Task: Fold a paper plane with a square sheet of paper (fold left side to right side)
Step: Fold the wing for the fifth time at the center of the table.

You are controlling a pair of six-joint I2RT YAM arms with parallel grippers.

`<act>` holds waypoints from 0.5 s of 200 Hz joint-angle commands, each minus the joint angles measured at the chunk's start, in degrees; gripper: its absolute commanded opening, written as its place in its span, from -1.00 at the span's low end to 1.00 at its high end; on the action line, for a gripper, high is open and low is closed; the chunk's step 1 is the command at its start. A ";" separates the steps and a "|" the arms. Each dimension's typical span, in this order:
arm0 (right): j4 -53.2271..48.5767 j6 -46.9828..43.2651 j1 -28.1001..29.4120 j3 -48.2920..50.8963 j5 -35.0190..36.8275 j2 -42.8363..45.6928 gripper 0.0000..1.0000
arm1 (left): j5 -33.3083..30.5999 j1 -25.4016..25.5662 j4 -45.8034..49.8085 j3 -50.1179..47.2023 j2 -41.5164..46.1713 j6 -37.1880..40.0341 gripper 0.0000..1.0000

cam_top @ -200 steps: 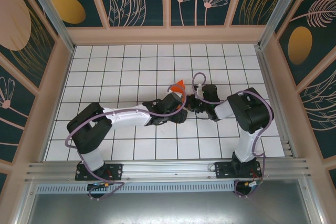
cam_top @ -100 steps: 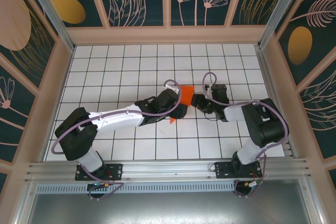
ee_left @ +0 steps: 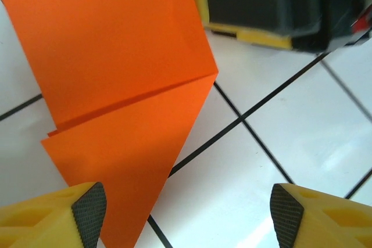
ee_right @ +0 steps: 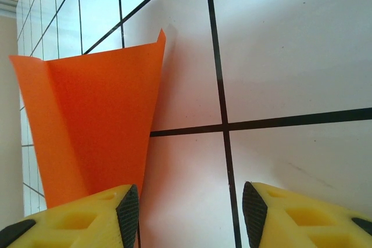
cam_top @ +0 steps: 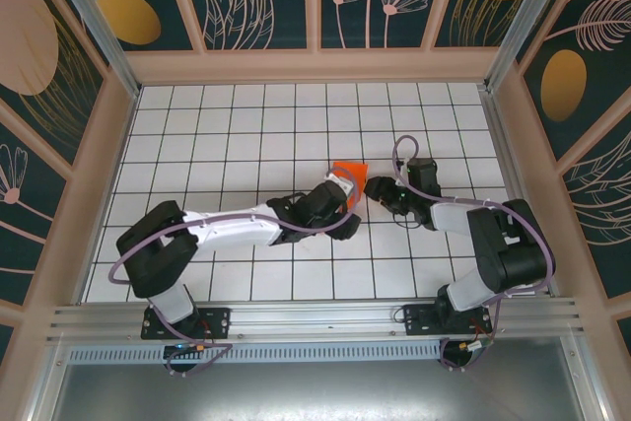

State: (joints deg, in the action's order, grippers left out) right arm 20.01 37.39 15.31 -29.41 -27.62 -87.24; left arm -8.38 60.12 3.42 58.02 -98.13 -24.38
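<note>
While both arms are reaching toward the middle of the white tiled table (cam_top: 246, 125), the orange sheet of paper (cam_top: 347, 171) is lying there between their tools, already folded into a narrower creased shape. The left gripper (cam_top: 345, 192) is hanging over the sheet's near end, and its wrist is covering that part of the paper in the top view. The right gripper (cam_top: 378, 187) is sitting just beside the sheet's right edge.

From the left wrist, the sheet (ee_left: 116, 56) is showing a diagonal crease and tapering to a point beside one yellow finger (ee_left: 87, 213). The left gripper (ee_left: 189, 216) is standing with its jaws wide apart over the paper, gripping nothing. The right gripper's black and yellow body (ee_left: 261, 4) is crowding the paper's far corner.

From the right wrist, one flap of the sheet (ee_right: 93, 126) is standing up off the tiles. The right gripper (ee_right: 190, 213) is also holding its jaws apart, with only tile between them.

A purple cable (cam_top: 397, 150) is looping above the right wrist.
</note>
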 commanded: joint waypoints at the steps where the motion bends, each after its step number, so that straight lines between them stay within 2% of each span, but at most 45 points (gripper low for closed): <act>1: -0.26 -0.21 0.07 -1.01 -1.72 0.58 0.07 | -5.24 1.40 1.76 3.09 -4.36 2.91 0.58; 50: 0.46 0.29 0.27 -1.16 -2.49 0.00 0.07 | -15.76 1.92 4.52 6.79 -8.98 2.39 0.64; 100: 0.78 0.41 0.68 -1.56 -2.85 -1.03 0.07 | -17.00 2.10 5.02 8.45 -12.16 2.94 0.55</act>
State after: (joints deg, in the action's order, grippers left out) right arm 20.10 37.58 15.49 -29.52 -29.06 -87.29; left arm -22.76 61.95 6.68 65.08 -108.18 -22.48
